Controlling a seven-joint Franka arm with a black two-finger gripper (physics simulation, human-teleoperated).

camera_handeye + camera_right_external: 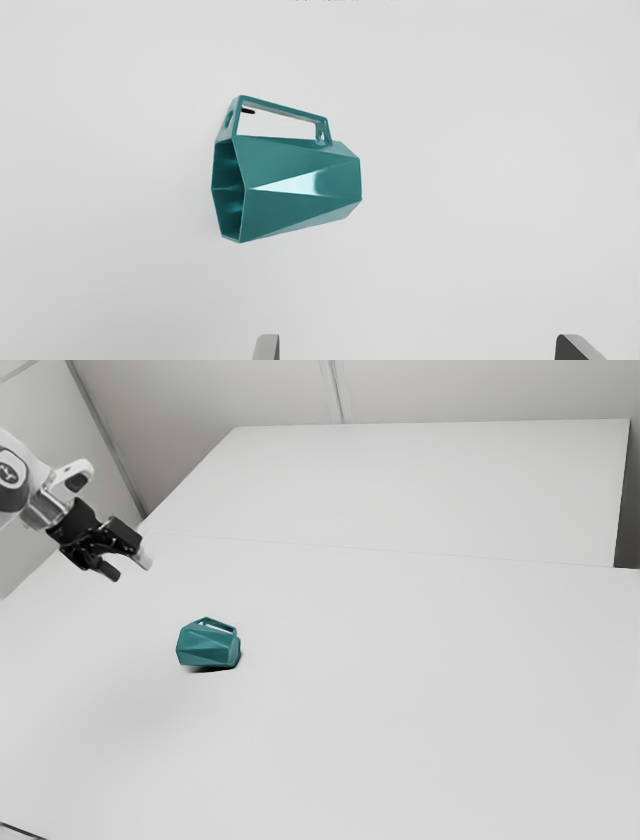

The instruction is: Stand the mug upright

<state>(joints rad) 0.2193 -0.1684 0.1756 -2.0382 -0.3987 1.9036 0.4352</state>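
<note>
Mug (300, 185), teal, faceted: lies on its side on the surface (400, 690); righting remains outstanding. End effector (130, 569): spread, empty, well apart from the mug.

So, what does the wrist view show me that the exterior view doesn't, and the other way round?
Wrist view: the mouth of the mug, turned so that you see some of the hollow inside.

Exterior view: the arm coming in from that view's left, the walls behind, and the far edge of the table.

Both: the mug lying on its side on the table, its handle, and the gripper, open and clear of the mug.
</note>
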